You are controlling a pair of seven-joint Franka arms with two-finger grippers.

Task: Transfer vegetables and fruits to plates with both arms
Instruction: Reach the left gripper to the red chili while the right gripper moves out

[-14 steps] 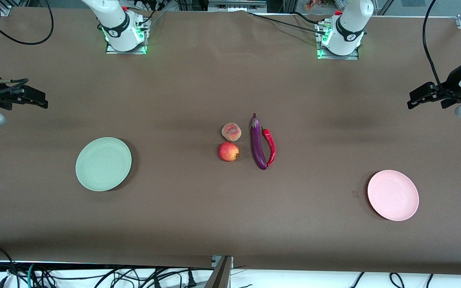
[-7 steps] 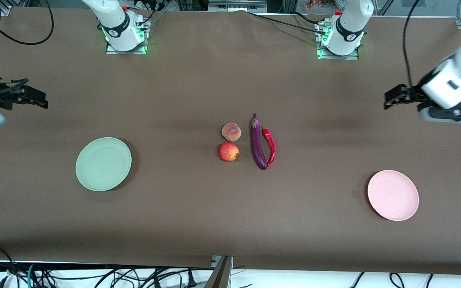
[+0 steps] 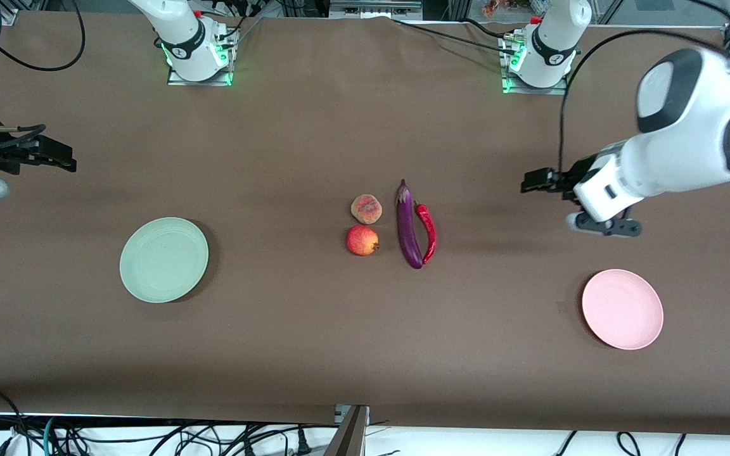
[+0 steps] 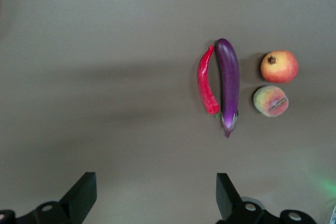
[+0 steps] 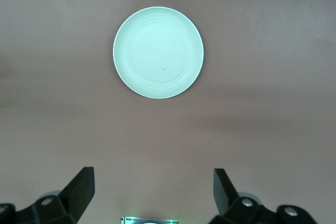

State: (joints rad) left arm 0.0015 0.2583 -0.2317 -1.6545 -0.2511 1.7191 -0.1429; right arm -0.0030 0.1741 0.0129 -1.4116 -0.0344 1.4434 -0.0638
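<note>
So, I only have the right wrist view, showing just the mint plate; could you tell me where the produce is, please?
Observer: The peach, apple, eggplant and chili lie clustered mid-table, none on a plate.
Operator: Is there a second plate?
Observer: Yes, an empty pink plate toward the left arm's end, nearer the front camera than the produce.
Operator: And the hands?
Observer: The left hand is open over bare table, between the chili and its own end; the right hand waits, open, at the right arm's end.
</note>
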